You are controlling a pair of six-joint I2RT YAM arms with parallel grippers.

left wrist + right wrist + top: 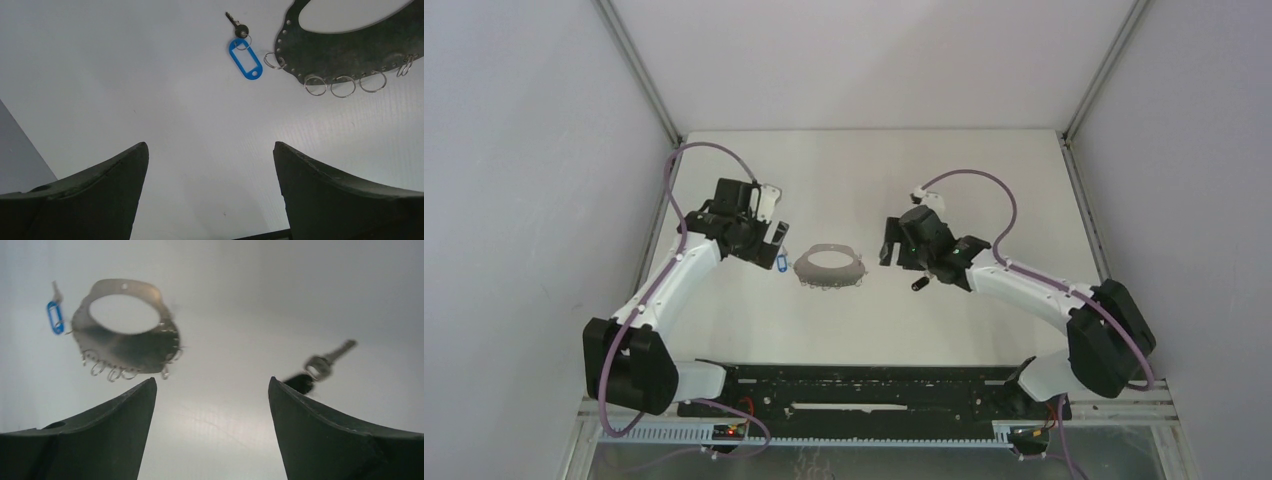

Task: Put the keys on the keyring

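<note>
Both wrist views, nearest parts first. My left pincer (210, 145) stands with its fingers wide apart above the bare surface (984, 170), gripping nothing. My right pincer (211, 380) is likewise apart and empty.

I judge the step in hand to be the pick-up, as neither key appears threaded yet.

The black-headed key (320, 366) lies on the right of the scene, just beside the right pincer's outer finger and slightly nearer than the keyring. It is blurred, so I cannot tell whether it rests flat.

The keyring (350, 52) lies mid-surface between the two arms. It looks like a flat grey band around an oval opening, pierced with holes along its edge. A row of small rings (343, 87) hangs from the near side.

The blue-headed key (244, 57) lies just left of the keyring, close to the end ring but apart from it, with its short blade pointing away.

The next move, as I read it, calls for one pincer to close on a key's head, leaving its eye clear. The other pincer should steady the keyring, since the thin rings will likely slide under any push.
</note>
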